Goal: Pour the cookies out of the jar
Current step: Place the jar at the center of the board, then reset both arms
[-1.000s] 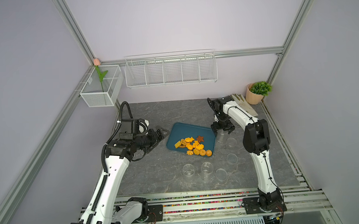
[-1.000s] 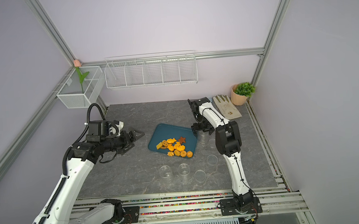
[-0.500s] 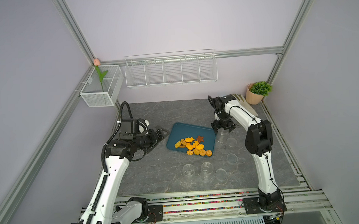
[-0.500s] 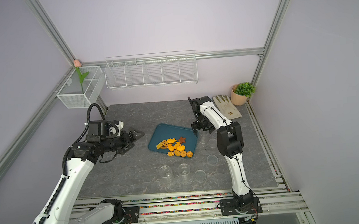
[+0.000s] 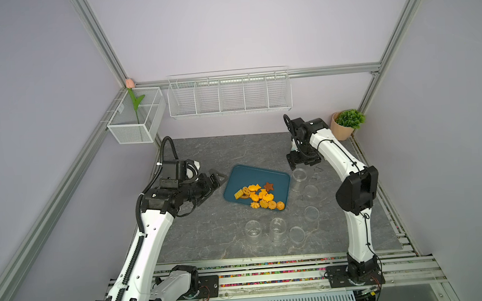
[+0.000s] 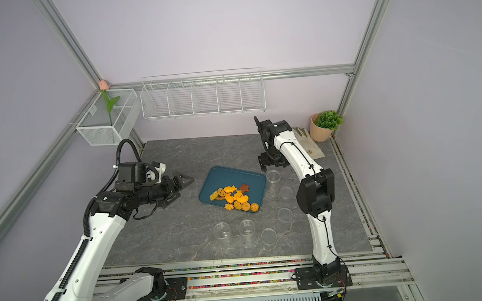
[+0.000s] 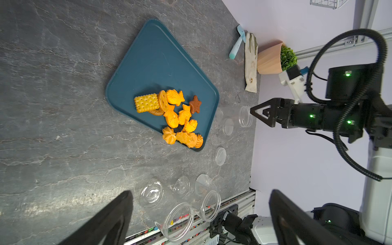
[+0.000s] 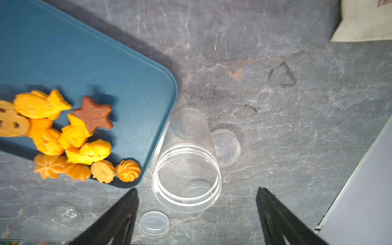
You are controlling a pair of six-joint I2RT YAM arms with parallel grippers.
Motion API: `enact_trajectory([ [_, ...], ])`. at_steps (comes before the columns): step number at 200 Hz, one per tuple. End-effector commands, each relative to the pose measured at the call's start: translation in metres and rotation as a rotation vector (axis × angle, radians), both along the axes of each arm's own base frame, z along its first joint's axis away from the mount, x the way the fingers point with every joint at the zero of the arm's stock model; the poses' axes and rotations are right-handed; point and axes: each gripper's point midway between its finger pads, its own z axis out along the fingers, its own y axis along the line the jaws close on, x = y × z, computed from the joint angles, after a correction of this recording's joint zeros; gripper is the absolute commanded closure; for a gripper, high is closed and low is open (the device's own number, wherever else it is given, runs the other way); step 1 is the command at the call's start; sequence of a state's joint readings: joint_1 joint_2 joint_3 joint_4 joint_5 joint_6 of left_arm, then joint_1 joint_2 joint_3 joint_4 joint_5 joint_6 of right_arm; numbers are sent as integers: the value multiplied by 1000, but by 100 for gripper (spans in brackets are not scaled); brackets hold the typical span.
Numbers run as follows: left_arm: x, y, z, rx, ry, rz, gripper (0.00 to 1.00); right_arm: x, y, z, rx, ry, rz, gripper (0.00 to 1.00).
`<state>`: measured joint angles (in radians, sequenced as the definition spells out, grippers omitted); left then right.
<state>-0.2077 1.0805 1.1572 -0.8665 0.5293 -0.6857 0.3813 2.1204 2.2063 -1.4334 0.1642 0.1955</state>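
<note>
Cookies (image 5: pixel 258 197) on tray (image 5: pixel 253 175) | jar (image 8: pixel 186 161) beside, lids (image 8: pixel 153 223) perhaps scattered | left gripper (image 5: pixel 211 187), right gripper (image 8: pixel 197 191) wide, empty

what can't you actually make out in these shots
- Right hand: the frame edge cuts off its black fingers in the right wrist view; its own wrist partly hides them in both top views.
- Pale fabric glove: partly behind the right arm in a top view, cut by the frame edge in the right wrist view.
- Brown ring biscuit: mostly under the yellow waffle square biscuit in the left wrist view.
</note>
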Motion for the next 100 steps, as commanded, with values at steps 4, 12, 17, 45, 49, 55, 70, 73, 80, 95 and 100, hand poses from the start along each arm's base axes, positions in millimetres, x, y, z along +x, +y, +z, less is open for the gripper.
enact_trajectory([
  [4,-5,7,5,44,-28,5,0,1,5,59,100,-154,-8,11],
  [12,-4,8,5,53,-33,9,0,2,6,74,131,-200,-10,11],
  [17,-5,9,5,57,-31,10,0,3,7,83,151,-227,-11,11],
  [45,-4,11,5,66,-38,21,0,3,-2,131,267,-356,-43,11],
  [49,-3,11,4,70,-37,24,0,2,-3,137,285,-374,-47,11],
  [55,-3,13,4,76,-40,29,0,2,-7,145,303,-399,-57,11],
  [70,-1,15,5,82,-46,42,1,1,-16,163,342,-466,-78,11],
  [73,-1,15,5,82,-48,43,0,0,-18,166,349,-476,-82,11],
  [80,0,14,5,78,-48,45,1,-2,-22,172,362,-500,-90,11],
  [95,1,14,5,75,-51,46,0,-5,-31,181,372,-534,-103,11],
  [100,2,14,6,76,-52,47,0,-7,-34,183,374,-543,-106,11],
])
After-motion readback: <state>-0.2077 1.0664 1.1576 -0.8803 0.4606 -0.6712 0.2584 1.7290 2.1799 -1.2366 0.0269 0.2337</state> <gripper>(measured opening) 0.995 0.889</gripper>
